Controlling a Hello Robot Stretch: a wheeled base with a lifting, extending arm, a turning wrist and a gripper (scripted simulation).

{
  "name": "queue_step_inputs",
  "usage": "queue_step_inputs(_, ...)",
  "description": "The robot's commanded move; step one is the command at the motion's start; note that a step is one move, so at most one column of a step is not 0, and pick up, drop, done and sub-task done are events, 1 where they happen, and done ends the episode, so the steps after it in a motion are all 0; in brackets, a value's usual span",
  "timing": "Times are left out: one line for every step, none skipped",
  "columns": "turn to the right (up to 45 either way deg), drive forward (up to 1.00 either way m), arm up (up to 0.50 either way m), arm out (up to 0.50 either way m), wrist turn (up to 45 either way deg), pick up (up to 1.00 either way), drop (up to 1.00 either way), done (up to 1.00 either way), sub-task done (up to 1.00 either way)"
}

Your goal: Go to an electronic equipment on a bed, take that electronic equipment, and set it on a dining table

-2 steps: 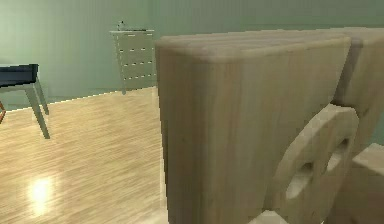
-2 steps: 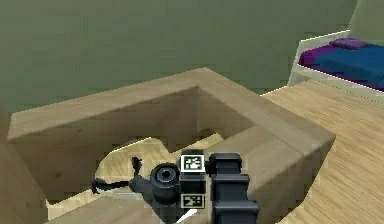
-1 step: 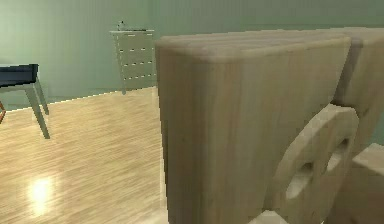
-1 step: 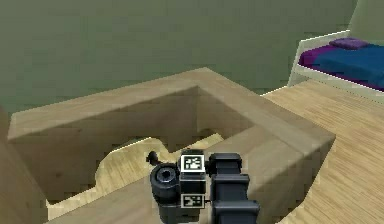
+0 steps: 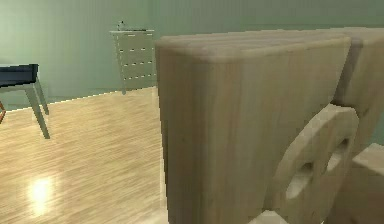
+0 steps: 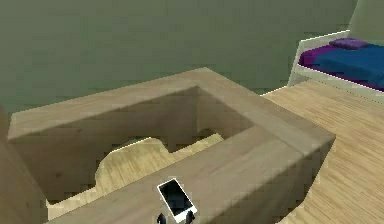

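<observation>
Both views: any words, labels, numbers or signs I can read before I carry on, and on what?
None can be read.
The slab: a dark face in a white frame, no print to make out.
The wooden furniture, the dresser and the bed: no visible marks or signs.

Two dark tips of the gripper (image 6: 174, 217) at the arm side view's bottom edge, left of middle.

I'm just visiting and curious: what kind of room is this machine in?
Most likely a room in a home, perhaps a bedroom: a bed with a blue cover stands at the far side, a shelf unit sits against the green wall, and the floor is wood planks.
</observation>
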Motion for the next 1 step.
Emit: queue_step_inputs(0.0, 0.0, 0.0, 0.0, 0.0, 1.0, 0.0, 0.0, 0.0)
